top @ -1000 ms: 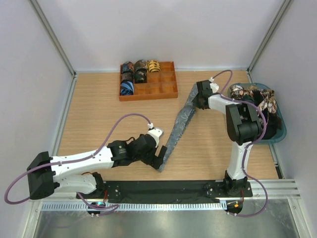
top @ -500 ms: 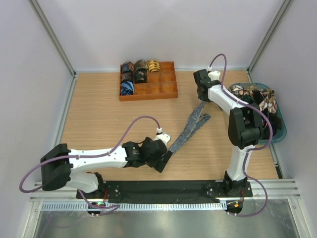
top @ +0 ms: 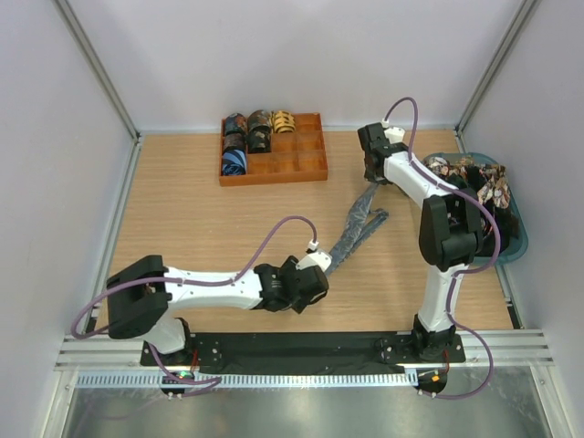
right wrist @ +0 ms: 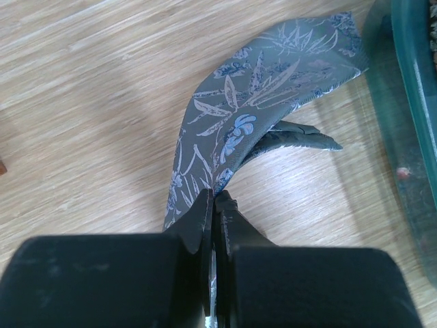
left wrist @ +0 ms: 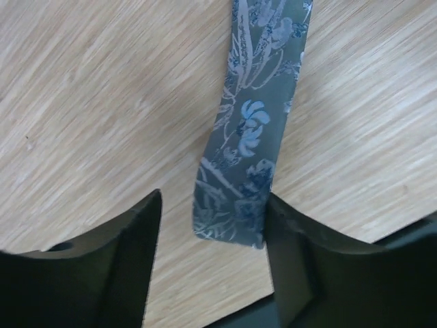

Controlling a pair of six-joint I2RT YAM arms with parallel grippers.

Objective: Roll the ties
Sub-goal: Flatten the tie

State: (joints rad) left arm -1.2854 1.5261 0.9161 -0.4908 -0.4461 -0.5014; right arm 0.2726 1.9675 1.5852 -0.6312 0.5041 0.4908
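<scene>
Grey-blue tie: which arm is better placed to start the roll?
Left. The left gripper stands open astride the near end of the tie, flat on the table. The right gripper is shut on the far part, likely serving as anchor.

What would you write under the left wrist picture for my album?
The left gripper, jaws apart, straddles the end of the grey-blue flowery tie on the wooden table.

Grey-blue tie [left wrist: 249,130] — pale blue floral print; orange tray [top: 297,165], teal bin [top: 518,242].
</scene>
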